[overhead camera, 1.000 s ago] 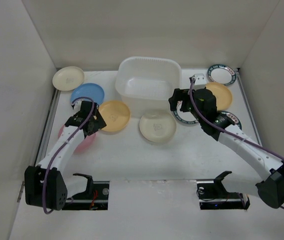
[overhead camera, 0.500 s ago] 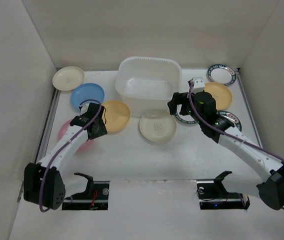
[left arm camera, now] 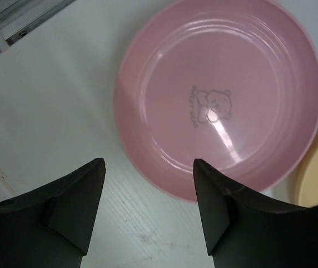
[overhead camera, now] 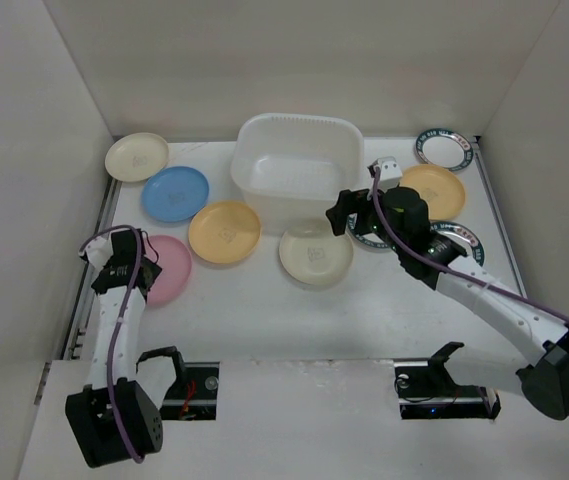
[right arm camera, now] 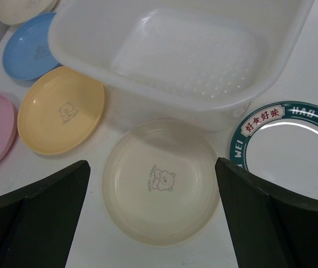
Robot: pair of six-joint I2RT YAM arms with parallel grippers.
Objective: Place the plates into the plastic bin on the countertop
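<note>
The translucent white plastic bin (overhead camera: 297, 170) stands at the back middle of the countertop (overhead camera: 264, 310) and is empty; it also shows in the right wrist view (right arm camera: 186, 50). My left gripper (overhead camera: 132, 270) is open and empty above the near-left rim of the pink plate (overhead camera: 169, 270). In the left wrist view the gripper (left arm camera: 147, 178) straddles the pink plate's (left arm camera: 220, 100) edge. My right gripper (overhead camera: 344, 212) is open and empty, hovering over a cream plate (overhead camera: 315, 252) just in front of the bin; the wrist view shows that plate (right arm camera: 161, 181) between the open jaws (right arm camera: 152, 164).
A cream plate (overhead camera: 136, 156), a blue plate (overhead camera: 175, 193) and a yellow-orange plate (overhead camera: 224, 232) lie left of the bin. On the right lie an orange plate (overhead camera: 436, 190) and teal-rimmed plates (overhead camera: 444, 148) (right arm camera: 293, 151), one partly under my right arm. White walls enclose the sides.
My left arm has drawn back left and nearer, from beside the yellow-orange plate to the pink plate's left edge. My right gripper has shifted slightly left toward the cream plate.
</note>
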